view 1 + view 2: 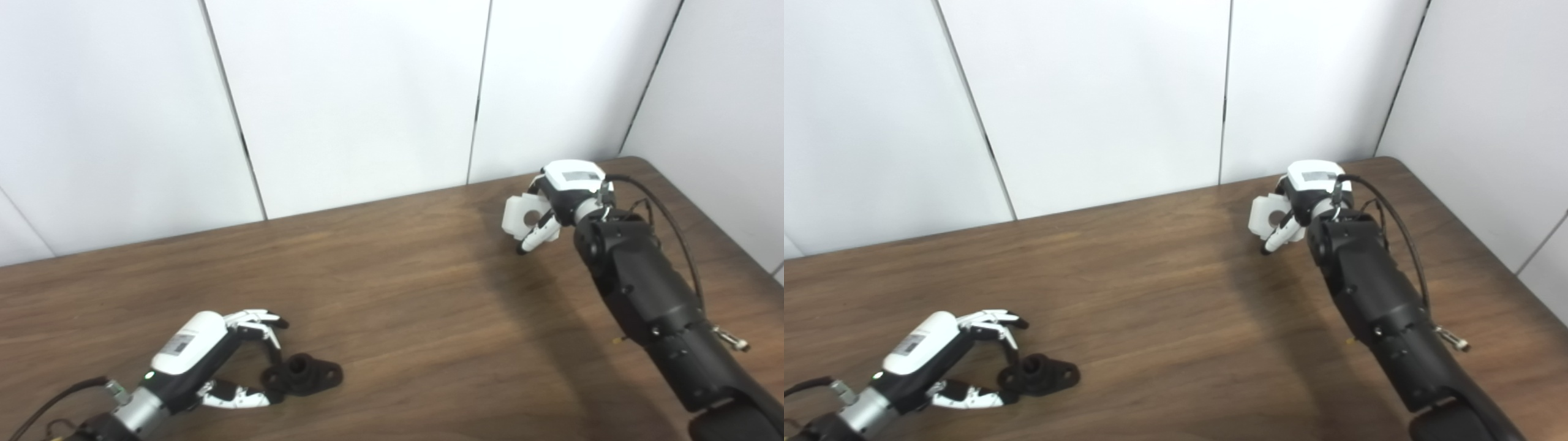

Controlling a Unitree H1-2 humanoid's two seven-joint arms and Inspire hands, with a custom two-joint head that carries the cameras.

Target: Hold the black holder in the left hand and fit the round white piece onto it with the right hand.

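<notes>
The black holder (304, 373) lies on the wooden table (392, 294) near the front left; it has a raised socket and a flat flange. My left hand (236, 361) curls around its left end, with a finger coming down from above and the thumb touching from below. The round white piece (525, 215), toothed at its rim and with a hole through its middle, is held up over the table at the far right. My right hand (560, 205) is shut on it, thumb across its lower edge. The two objects are far apart.
White wall panels (367, 92) stand along the table's back edge and continue round the right side. The table's rounded far right corner (637, 160) is just behind the right hand. Bare wood lies between the two hands.
</notes>
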